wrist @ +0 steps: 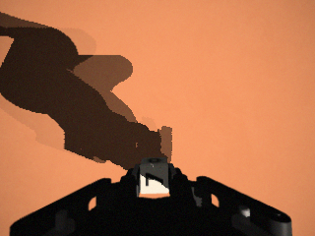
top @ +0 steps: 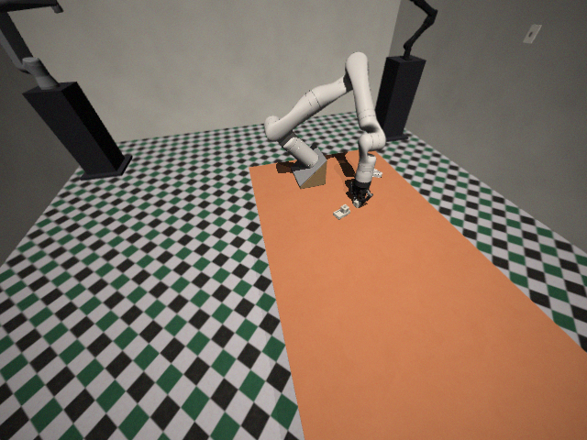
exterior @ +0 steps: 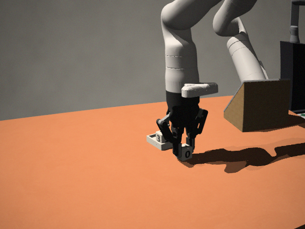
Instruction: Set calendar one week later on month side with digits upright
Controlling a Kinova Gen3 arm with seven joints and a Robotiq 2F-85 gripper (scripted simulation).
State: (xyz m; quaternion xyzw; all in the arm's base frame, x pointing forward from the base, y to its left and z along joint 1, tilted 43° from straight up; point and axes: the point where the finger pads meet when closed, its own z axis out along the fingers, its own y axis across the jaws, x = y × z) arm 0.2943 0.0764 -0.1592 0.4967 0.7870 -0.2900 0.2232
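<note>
Exterior view, and here I am, fingers [top: 361, 198] [exterior: 184, 147] closed on two opposite sides of the numbered cube [top: 357, 203] [exterior: 186, 153] [wrist: 155, 185], low over the table [top: 403, 284] [exterior: 98, 172] [wrist: 246, 98]. Its 0 faces out sideways, free of my grip, and a dark mark, perhaps a 7, shows on top: I judge that this hold is meant for turning or carrying it. Just beside me sits the tray [top: 338, 215] [exterior: 154, 142], flat, with the other cube [top: 344, 207] [exterior: 158, 137] inside, its 3 upright towards the camera; the vacant part of the tray presumably awaits mine. And look at the arm [top: 362, 94] [exterior: 180, 51]: it arches high from its wedge-shaped mount [top: 315, 180] [exterior: 266, 106], then drops almost plumb through the wrist, pointing me straight down. Next, I'd say, comes a careful lift, clear of the tray's wall.
</note>
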